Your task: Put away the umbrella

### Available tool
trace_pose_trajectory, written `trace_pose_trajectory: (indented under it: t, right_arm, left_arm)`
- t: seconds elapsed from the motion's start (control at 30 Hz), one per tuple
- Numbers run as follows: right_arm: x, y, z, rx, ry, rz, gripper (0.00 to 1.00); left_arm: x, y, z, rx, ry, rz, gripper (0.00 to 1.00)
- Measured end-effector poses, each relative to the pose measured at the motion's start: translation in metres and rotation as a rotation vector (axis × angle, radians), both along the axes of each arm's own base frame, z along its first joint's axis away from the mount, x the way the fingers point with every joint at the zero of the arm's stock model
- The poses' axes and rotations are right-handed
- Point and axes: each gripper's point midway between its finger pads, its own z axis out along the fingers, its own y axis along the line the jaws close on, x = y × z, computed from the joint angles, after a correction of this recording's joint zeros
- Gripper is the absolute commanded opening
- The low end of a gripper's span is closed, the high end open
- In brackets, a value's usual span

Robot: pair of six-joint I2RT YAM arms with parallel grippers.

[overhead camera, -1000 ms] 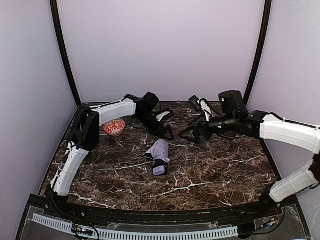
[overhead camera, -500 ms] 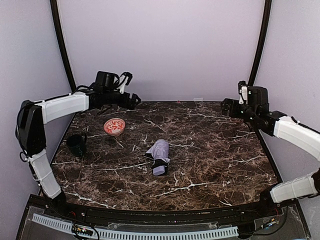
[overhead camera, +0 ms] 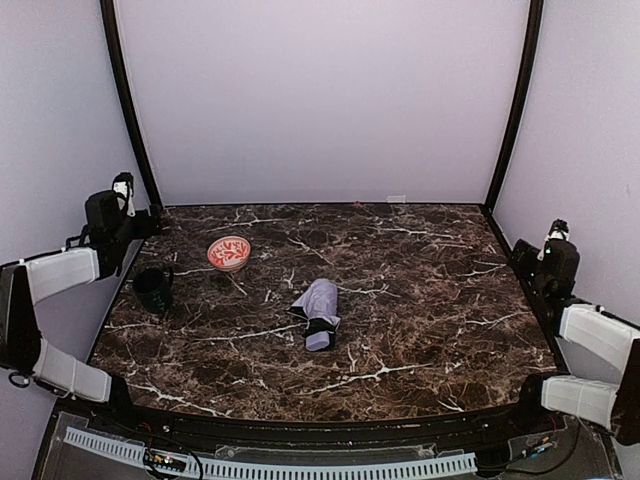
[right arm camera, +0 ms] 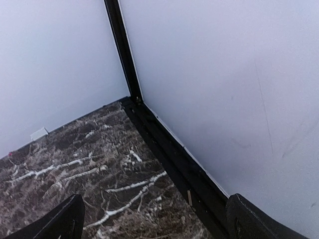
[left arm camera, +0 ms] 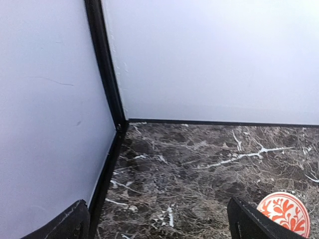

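Note:
The umbrella [overhead camera: 318, 310] lies folded in the middle of the marble table [overhead camera: 420, 330], a pale lavender bundle with a black strap round its near end. Neither wrist view shows it. My left gripper [overhead camera: 148, 224] is pulled back to the table's left edge, far from the umbrella. In the left wrist view it [left arm camera: 159, 224] is open with only bare marble between its fingers [left arm camera: 70, 225]. My right gripper [overhead camera: 528, 255] sits at the right edge, just as far away. In the right wrist view it [right arm camera: 154, 221] is open and empty over the black wall rail [right arm camera: 174, 159].
A small red-patterned bowl [overhead camera: 229, 252] stands at the back left, and its rim [left arm camera: 285, 213] shows beside my left gripper's right finger. A dark mug [overhead camera: 153, 288] stands near the left edge below the left arm. Pale walls with black corner posts [overhead camera: 128, 110] close in three sides.
Both arms have swung from the back middle of the table out to its side edges, both grippers staying open. The dark mug has come into sight. The umbrella has not moved.

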Motion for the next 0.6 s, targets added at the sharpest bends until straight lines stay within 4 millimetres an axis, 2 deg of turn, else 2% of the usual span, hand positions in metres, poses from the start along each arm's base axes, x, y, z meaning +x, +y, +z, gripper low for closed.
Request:
trace_pose_trajectory:
  t: [0.03,0.1,0.23,0.37,0.5,0.6]
  right_arm:
    - [-0.006,-0.001,-0.013,-0.009,0.0,-0.006,1.0]
    - [-0.014,-0.002,-0.035,-0.027,0.005,-0.009,1.0]
    - [-0.027,-0.003,-0.062,-0.059,0.003,-0.011,1.0]
    - [-0.031,-0.003,-0.066,-0.087,-0.047,-0.015,1.0]
    - [-0.026,-0.001,-0.057,-0.114,-0.118,0.003,1.0]
    - [-0.018,0.007,-0.052,-0.124,-0.145,0.055,1.0]
  left_arm:
    - [-0.007,0.008,0.002,0.003,-0.026,0.02,0.99]
    - [-0.02,0.01,-0.002,0.011,-0.069,0.023,0.99]
    - [-0.036,0.004,-0.038,0.014,-0.039,-0.005,0.99]
    - [-0.052,0.0,-0.072,0.002,0.004,-0.016,0.99]
    - [-0.07,-0.002,-0.087,-0.001,-0.052,-0.025,0.99]
    - [-0.073,-0.008,-0.092,-0.008,-0.071,-0.058,0.99]
